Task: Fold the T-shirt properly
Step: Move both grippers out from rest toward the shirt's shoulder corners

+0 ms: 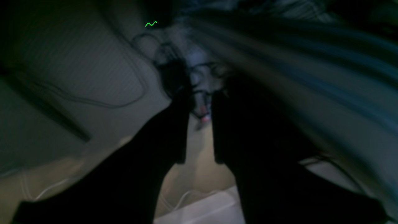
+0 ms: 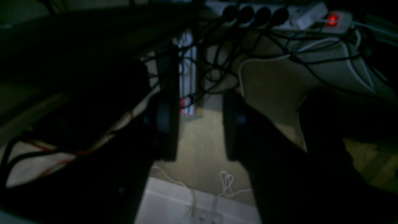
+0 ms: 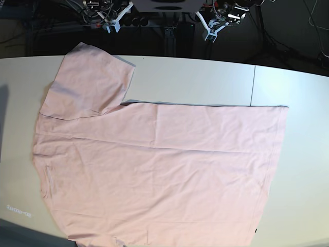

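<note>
Base view: the large pale pink cotton T-shirt [image 3: 154, 170] is spread flat, plain side up, over the white worktop's [image 3: 298, 92] left and middle, down to the near edge, seemingly laid ready for a first fold. Both arms are parked beyond the far edge, pointed floorwards; the left gripper [image 1: 199, 133] is seen narrowly parted, the right gripper [image 2: 200, 124] wider, nothing held.

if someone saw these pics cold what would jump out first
The big pale pink T-shirt spread flat and plain side up over most of the white table, one sleeve sticking out at the top left. Next, both grippers parked behind the table's far edge, off the cloth: the right gripper open over a floor tangled with cables, the left gripper open too, in a dark, blurred view.
</note>
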